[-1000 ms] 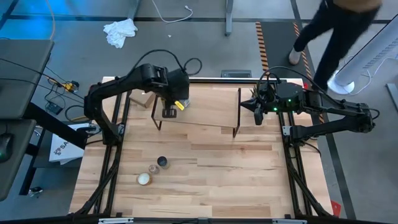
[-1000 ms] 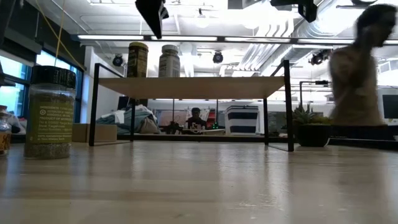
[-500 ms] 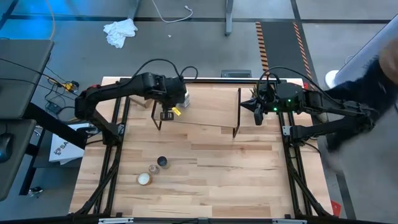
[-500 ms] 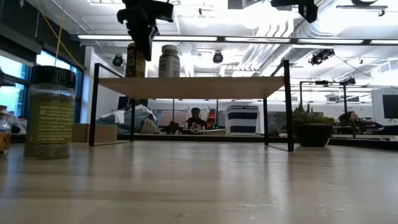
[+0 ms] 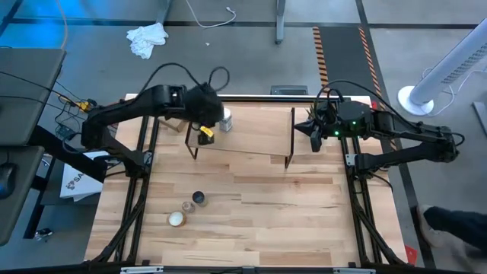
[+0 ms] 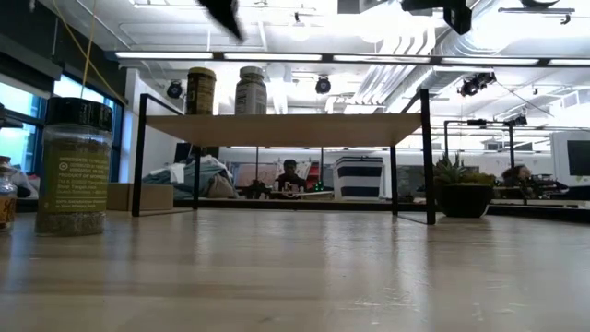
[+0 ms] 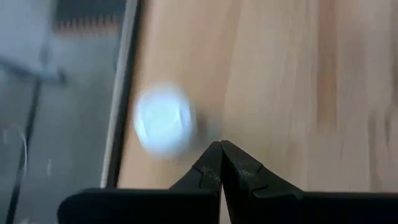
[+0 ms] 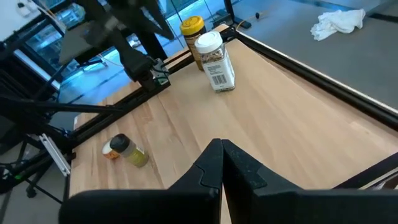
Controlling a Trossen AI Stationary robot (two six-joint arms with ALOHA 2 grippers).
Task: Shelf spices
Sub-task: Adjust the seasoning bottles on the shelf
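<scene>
While three spices wait at six o'clock, black-capped jar (image 5: 199,199) nearest, the clenched, empty left gripper (image 5: 204,131) hangs above the shelf (image 5: 243,137).

Shelf (image 5: 243,133) stands across the back half of the tabletop (image 5: 289,213). I see two jars on its left end, side by side: the yellow jar (image 5: 205,131) left, the white-capped jar (image 5: 226,119) right. Left pincer (image 5: 202,139) hangs over that end, just beside the yellow jar. Right pincer (image 5: 314,141) sits off the shelf's right end. Black-capped jar (image 5: 198,199) and two small jars (image 5: 176,219) stand front-left on the tabletop, near each other.
</scene>
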